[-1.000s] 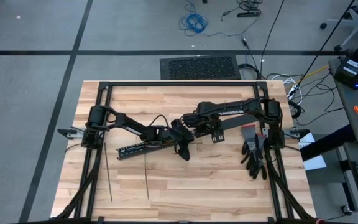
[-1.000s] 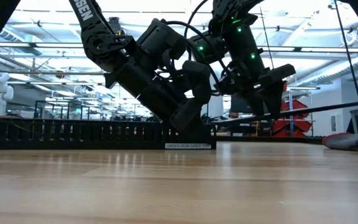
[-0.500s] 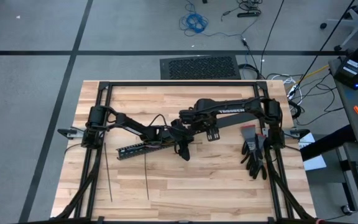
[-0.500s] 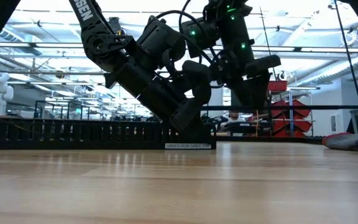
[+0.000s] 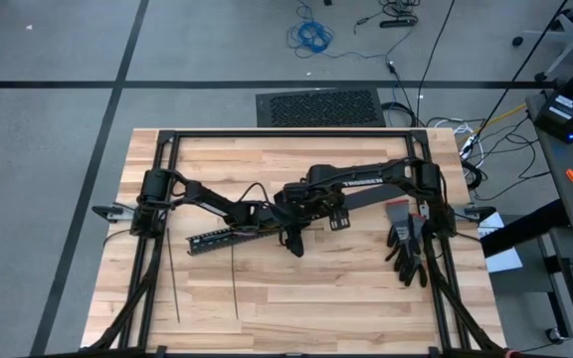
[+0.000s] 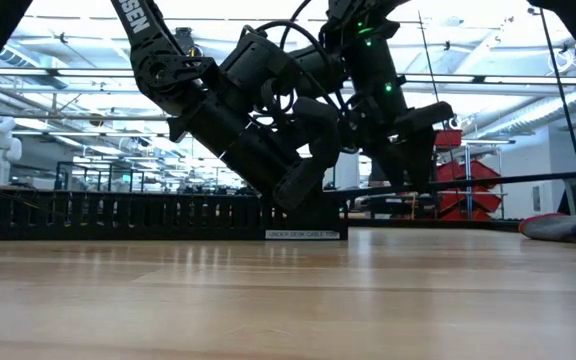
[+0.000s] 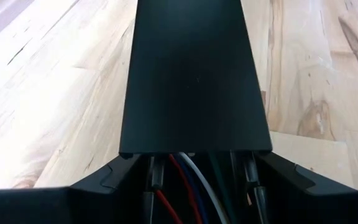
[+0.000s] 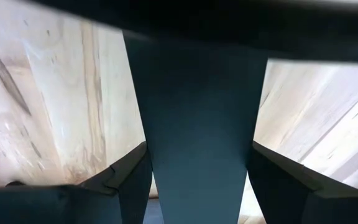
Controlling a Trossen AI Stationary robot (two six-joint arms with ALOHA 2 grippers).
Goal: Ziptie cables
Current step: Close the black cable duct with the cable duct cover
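White lettering reading "TROSSEN" is showing along the right arm's forearm in the high view, and part of the same word is running down the left arm's link in the low view. A small white label on the end of the duct [image 6: 148, 215] seems to be reading "UNDER DESK CABLE TRAY", though the print is too fine to be sure.

The left gripper [image 5: 265, 221] is reaching in from the table's left side to the middle, where its jaws are clamping the end of the slotted duct: in the left wrist view the flat black cover is sitting beyond the two dark fingers [image 7: 104, 186]. Under the cover's near edge the cables [image 7: 185, 186] are showing, red, white, blue and green strands running down between the fingers.

The right gripper [image 5: 293, 211] is reaching across from the right side and meeting the left one at the table's middle. In the right wrist view a dark flat strip, likely the same cover [image 8: 197, 137], is filling the gap between its fingers [image 8: 120, 180], so those jaws are gripping it.

Two zipties [image 5: 174, 278] are lying straight on the table [image 5: 346, 298] near its front left, well apart from both grippers. A pair of black gloves [image 5: 406, 249] is lying by the right arm's base.
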